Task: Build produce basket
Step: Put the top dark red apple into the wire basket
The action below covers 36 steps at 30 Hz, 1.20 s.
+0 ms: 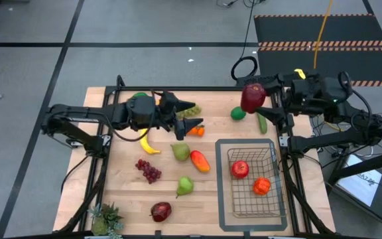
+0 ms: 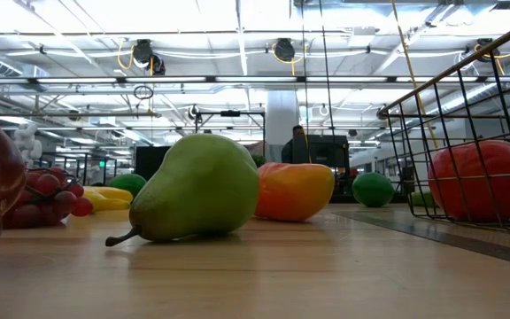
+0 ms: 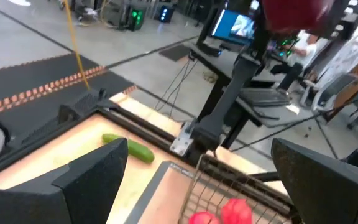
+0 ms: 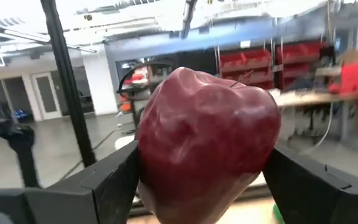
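My right gripper [image 1: 262, 98] is shut on a dark red apple [image 1: 253, 96] high above the table's far right part; this apple fills the right wrist view [image 4: 207, 149]. My left gripper [image 1: 192, 116] hovers open over the table's middle far part with nothing between its fingers [image 3: 95, 177]. The wire basket [image 1: 252, 199] stands at the near right with a red apple [image 1: 240, 169] and an orange-red bell pepper lying in it. Loose produce lies on the table: banana [image 1: 149, 145], pear [image 1: 181, 151], mango [image 1: 199, 160], grapes [image 1: 148, 170], green pear [image 1: 185, 186], lime [image 1: 237, 113], cucumber [image 1: 262, 123]. My right gripper pinches the red apple by its two opposite sides [image 4: 146, 168] between its two fingers [image 4: 114, 183]. The fingers come about level from the table's right. The apple is lifted clear of the table, its stem dimple [image 4: 235, 84] upward.
The basket stands on a flat grey tray [image 1: 221, 186]. A spiky potted plant [image 1: 107, 219] stands at the near left corner, and another dark red apple [image 1: 160, 212] lies near the front edge. A small orange fruit [image 1: 195, 131] lies under my left gripper.
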### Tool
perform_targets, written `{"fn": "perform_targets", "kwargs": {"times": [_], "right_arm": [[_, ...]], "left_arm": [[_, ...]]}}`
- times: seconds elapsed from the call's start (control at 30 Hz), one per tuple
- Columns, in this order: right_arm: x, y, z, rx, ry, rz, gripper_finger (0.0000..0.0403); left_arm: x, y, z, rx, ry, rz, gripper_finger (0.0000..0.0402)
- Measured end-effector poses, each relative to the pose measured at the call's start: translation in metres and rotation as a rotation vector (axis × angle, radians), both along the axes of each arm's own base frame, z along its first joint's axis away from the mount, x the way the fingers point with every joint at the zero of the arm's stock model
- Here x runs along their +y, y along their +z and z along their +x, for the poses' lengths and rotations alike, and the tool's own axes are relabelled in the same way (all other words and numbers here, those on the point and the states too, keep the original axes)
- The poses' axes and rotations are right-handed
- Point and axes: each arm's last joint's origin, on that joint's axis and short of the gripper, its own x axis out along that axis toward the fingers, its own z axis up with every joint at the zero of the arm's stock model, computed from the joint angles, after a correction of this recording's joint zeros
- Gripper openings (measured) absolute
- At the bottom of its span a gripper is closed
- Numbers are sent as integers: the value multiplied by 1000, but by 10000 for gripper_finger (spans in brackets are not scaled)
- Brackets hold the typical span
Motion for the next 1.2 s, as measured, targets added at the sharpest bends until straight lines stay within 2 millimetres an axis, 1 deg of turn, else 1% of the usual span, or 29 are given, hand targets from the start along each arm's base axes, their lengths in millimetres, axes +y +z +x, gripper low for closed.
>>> {"fn": "perform_targets", "kwargs": {"times": [0.1, 0.27, 0.37, 0.53, 0.67, 0.8, 0.93, 1.07, 1.2], "right_arm": [[3, -6, 1, 60, 35, 103, 302], [11, -17, 3, 183, 96, 305, 302], [16, -23, 2, 254, 124, 393, 301], [25, -35, -1, 394, 155, 468, 298], [31, -49, -5, 555, 161, 534, 300], [35, -63, -13, 741, 177, 628, 302], [37, -76, -21, 928, 135, 693, 303], [37, -88, -28, 1093, 30, 779, 303], [37, -98, -31, 1218, -60, 815, 303]], "left_arm": [[3, 2, -7, 21, 11, 1, 397], [9, -3, -15, 114, 33, 3, 397], [11, -6, -19, 154, 42, -13, 397], [8, -8, -19, 158, 58, -107, 397], [3, -8, -20, 141, 57, -177, 397], [-1, -11, -21, 160, 59, -226, 397], [-4, -14, -22, 187, 74, -247, 397], [-7, -17, -24, 217, 78, -263, 397], [-11, -19, -24, 225, 80, -299, 397]]}}
